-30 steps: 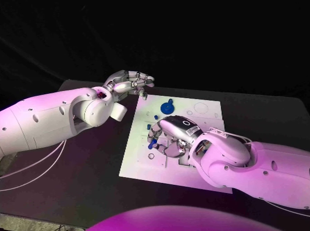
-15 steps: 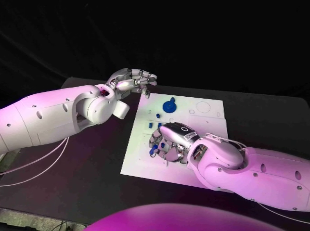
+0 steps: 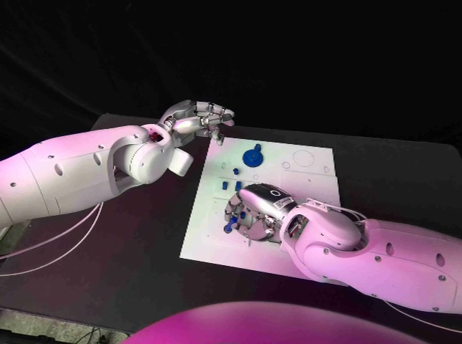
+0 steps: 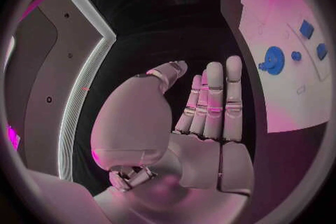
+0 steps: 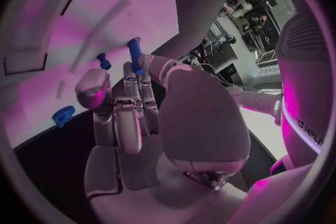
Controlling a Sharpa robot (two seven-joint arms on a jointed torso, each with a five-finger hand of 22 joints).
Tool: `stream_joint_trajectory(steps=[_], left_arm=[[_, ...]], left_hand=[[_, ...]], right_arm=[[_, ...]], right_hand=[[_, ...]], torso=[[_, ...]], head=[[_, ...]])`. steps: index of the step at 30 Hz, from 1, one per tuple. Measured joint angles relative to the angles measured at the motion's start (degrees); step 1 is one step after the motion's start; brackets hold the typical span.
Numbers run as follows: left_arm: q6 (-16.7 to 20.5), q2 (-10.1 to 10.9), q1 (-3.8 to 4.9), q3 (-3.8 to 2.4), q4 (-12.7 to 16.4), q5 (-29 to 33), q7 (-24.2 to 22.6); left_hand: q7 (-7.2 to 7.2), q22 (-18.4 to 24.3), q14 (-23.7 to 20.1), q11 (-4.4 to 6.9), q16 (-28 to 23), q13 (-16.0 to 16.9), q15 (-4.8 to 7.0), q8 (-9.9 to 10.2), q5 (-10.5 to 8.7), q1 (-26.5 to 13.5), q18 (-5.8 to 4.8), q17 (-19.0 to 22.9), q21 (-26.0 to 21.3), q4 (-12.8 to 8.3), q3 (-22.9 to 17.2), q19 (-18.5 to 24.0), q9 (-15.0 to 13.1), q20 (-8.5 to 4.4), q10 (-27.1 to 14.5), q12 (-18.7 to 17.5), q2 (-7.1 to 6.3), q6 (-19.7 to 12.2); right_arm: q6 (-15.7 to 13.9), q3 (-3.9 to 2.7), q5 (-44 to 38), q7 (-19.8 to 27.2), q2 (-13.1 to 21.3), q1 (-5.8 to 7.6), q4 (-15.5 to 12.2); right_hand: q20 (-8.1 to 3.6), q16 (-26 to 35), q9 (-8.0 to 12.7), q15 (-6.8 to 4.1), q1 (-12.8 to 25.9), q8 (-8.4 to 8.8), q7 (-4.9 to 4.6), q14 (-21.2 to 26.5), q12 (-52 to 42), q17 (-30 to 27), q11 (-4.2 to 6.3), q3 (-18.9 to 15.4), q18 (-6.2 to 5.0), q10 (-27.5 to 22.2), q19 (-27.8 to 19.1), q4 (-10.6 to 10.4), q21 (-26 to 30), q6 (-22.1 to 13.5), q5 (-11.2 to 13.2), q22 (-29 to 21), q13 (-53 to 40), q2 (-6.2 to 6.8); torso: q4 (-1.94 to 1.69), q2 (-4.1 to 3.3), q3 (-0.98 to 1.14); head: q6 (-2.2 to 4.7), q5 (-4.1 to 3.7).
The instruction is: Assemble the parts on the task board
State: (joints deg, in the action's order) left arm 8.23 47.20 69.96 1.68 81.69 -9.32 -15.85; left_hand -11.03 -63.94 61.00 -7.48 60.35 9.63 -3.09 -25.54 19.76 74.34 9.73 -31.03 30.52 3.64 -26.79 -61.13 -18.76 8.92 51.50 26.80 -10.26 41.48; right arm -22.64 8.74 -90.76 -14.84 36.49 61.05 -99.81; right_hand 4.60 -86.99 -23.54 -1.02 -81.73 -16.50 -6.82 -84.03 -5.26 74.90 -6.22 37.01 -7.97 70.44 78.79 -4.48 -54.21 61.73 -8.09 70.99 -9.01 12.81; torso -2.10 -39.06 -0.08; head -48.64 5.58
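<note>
The white task board (image 3: 298, 168) lies mid-table. My right hand (image 3: 254, 211) hovers low over its left middle and pinches a long blue peg (image 5: 133, 53) between thumb and fingertips; the peg's tip (image 3: 229, 228) pokes out beside the fingers. A blue round disc part (image 3: 252, 156) sits at the board's far side, with two small blue pieces (image 3: 231, 185) nearer the hand. My left hand (image 3: 200, 118) hangs above the board's far left corner, fingers part-curled and close together, holding nothing. The left wrist view shows the disc (image 4: 272, 60) and blue blocks (image 4: 306, 28).
The black table (image 3: 118, 251) surrounds the board, with bare room on its left and near sides. My right forearm (image 3: 376, 251) covers the board's near right corner. Another small blue peg (image 5: 103, 60) stands on the board close to the right fingertips.
The right hand has slid a little toward the board's near left edge, carrying the blue peg with it. The left hand stays almost where it was.
</note>
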Motion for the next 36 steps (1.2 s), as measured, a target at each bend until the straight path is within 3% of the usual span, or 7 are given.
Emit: stream_joint_trajectory(steps=[13, 17, 22, 26, 30, 33, 36], left_arm=[[-0.03, 0.04, 0.0, 0.0, 0.0, 0.0, 0.06], [-0.03, 0.05, 0.0, 0.0, 0.0, -0.02, 0.08], [-0.03, 0.08, 0.0, 0.0, 0.02, -0.03, 0.1], [-0.03, 0.1, 0.0, 0.0, 0.02, -0.04, 0.13], [-0.03, 0.15, 0.0, 0.0, 0.03, -0.05, 0.14], [-0.02, 0.15, 0.0, 0.0, 0.03, -0.05, 0.14], [-0.01, 0.15, 0.0, 0.0, 0.02, -0.05, 0.14]], left_hand=[[0.0, 0.0, 0.0, 0.0, 0.0, 0.0, 0.0, 0.0, 0.0, 0.0, 0.0, 0.0, 0.0, 0.0, 0.0, 0.0, 0.0, 0.0, 0.0, 0.0, 0.0, 0.0], [0.0, -0.01, 0.0, 0.0, 0.0, 0.0, 0.0, 0.0, 0.0, 0.0, 0.0, 0.0, 0.0, 0.0, 0.0, 0.01, 0.0, 0.0, 0.0, 0.0, 0.0, 0.0], [0.0, -0.01, 0.0, 0.0, 0.0, 0.01, 0.0, 0.0, 0.0, 0.0, -0.01, -0.01, 0.0, 0.0, 0.0, 0.01, 0.0, 0.0, 0.0, 0.0, 0.0, 0.0], [0.0, -0.01, 0.0, 0.0, 0.0, 0.0, 0.0, 0.0, 0.0, 0.0, 0.0, -0.01, 0.0, 0.0, 0.0, 0.01, 0.0, 0.0, 0.0, 0.0, 0.0, 0.0], [0.0, 0.02, 0.0, 0.0, 0.0, -0.01, 0.0, 0.0, 0.0, 0.0, 0.0, 0.05, -0.24, 0.03, 0.03, 0.01, 0.0, 0.0, 0.0, 0.0, 0.0, 0.0], [0.11, 0.18, 0.0, -0.1, 0.0, -0.08, 0.0, 0.0, 0.0, 0.0, 0.0, 0.2, -0.37, 0.06, 0.41, 0.01, 0.0, 0.0, -0.53, 0.0, 0.0, -0.56], [0.1, 0.19, 0.0, -0.09, 0.0, -0.07, 0.0, 0.0, 0.0, 0.0, 0.0, 0.2, -0.37, 0.07, 0.4, 0.01, 0.0, -0.01, -0.52, 0.0, 0.0, -0.73]], right_arm=[[1.62, -0.02, -0.53, -0.39, -0.76, -0.1, 0.79], [1.71, 0.01, -0.79, -0.42, -1.02, -0.19, 0.81], [1.95, 0.08, -0.84, -0.39, -1.16, -0.26, 0.95], [2.32, 0.27, -0.74, -0.32, -1.13, -0.42, 1.14], [2.44, 0.28, -0.61, -0.26, -0.75, -0.45, 1.21], [2.22, 0.28, -0.5, -0.17, -0.36, -0.44, 1.09], [1.31, 0.27, -0.28, 0.11, 0.48, -0.43, 0.53]], right_hand=[[-0.21, 0.0, -0.2, 0.0, 0.6, 0.0, -0.17, 0.0, 0.35, 0.0, 0.0, 0.31, 0.0, 0.0, -0.21, 0.78, 0.51, -0.95, -0.15, -0.12, -1.2, -0.58], [-0.07, 0.0, -0.28, 0.0, 2.06, 0.46, -0.59, 0.0, 1.02, 0.0, 0.14, 0.48, 0.0, -0.14, -0.35, 1.42, 1.16, -2.21, -0.16, -0.26, -1.58, 0.09], [0.74, 0.0, -0.27, 0.88, 5.39, 1.65, -1.57, 0.01, 1.56, 0.0, 1.79, 0.26, 0.0, -1.47, -1.16, 1.75, 2.67, -4.1, -0.36, -0.86, -0.97, 1.19], [1.6, 0.15, 0.25, 1.77, 7.5, 3.01, -2.24, 0.09, 1.54, 0.0, 0.48, -1.83, 0.01, -6.34, -2.02, 1.41, 5.88, -6.6, -0.65, -2.54, 0.21, 2.53], [2.48, 1.14, 1.54, 2.37, 7.99, 4.89, -2.75, 0.12, 1.54, 0.0, -0.22, -7.73, 0.0, -11.54, -2.9, 1.34, 10.42, -9.93, -1.6, -5.15, 1.53, 2.42], [2.89, 1.44, 2.98, 3.02, 5.54, 6.53, -2.73, 0.05, 0.85, 0.0, -1.02, -17.84, -0.94, -15.52, -4.13, 0.35, 15.89, -12.99, -2.36, -8.5, 2.8, 0.01], [3.08, 1.44, 4.54, 3.07, -1.04, 7.31, -2.28, 0.01, -1.11, 0.0, -1.54, -29.23, -1.34, -18.38, -4.32, -5.67, 19.91, -15.58, -2.47, -11.48, 4.24, -1.91]], torso=[[-0.04, 0.03, -0.05], [-0.04, 0.03, -0.08], [-0.04, 0.03, -0.12], [-0.04, 0.04, -0.12], [-0.01, 0.06, -0.11], [0.0, 0.06, -0.09], [0.02, 0.06, -0.08]], head=[[-0.16, -0.04], [-0.24, -0.08], [-0.31, -0.15], [-0.28, -0.2], [-0.23, -0.27], [-0.12, -0.31], [0.09, -0.48]])
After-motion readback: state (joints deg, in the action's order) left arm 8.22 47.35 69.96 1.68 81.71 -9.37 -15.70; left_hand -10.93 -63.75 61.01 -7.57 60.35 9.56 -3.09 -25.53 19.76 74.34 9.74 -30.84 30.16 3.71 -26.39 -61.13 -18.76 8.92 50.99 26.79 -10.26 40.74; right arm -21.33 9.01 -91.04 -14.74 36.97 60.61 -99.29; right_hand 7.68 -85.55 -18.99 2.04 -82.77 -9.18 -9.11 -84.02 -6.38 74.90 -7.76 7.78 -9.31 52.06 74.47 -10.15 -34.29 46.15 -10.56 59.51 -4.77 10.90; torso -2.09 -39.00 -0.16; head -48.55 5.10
